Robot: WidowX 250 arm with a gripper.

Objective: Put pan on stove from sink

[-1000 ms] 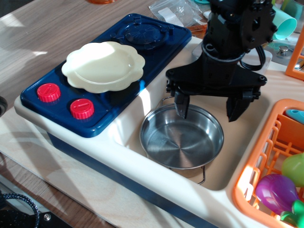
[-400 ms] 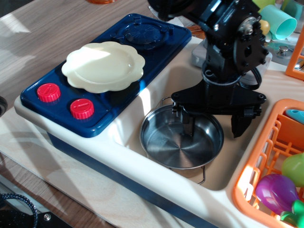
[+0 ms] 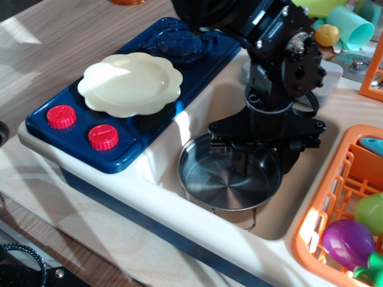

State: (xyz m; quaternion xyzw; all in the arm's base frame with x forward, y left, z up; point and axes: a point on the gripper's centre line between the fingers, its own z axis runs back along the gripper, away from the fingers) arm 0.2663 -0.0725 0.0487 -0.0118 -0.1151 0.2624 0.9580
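The shiny steel pan (image 3: pixel 209 179) lies in the cream sink (image 3: pixel 283 210), a wire loop handle showing at its near side. My black gripper (image 3: pixel 264 161) is down over the pan's far right rim. One finger (image 3: pixel 239 166) reaches inside the pan and the other (image 3: pixel 292 156) is outside the rim, so the jaws stand apart, straddling it. The dark blue stove (image 3: pixel 149 128) with two red knobs (image 3: pixel 103 137) is to the left. A cream scalloped plate (image 3: pixel 131 84) covers its near burner; the far burner (image 3: pixel 179 43) is bare.
An orange dish rack (image 3: pixel 333 197) with purple and green toys stands right of the sink. A teal cup (image 3: pixel 353 27) and clutter sit at the back right. The arm hides the back of the sink.
My gripper has come down from above the pan, so one finger is now inside it and the other behind its rim. The wrist shifted slightly left. The pan stays in the sink.
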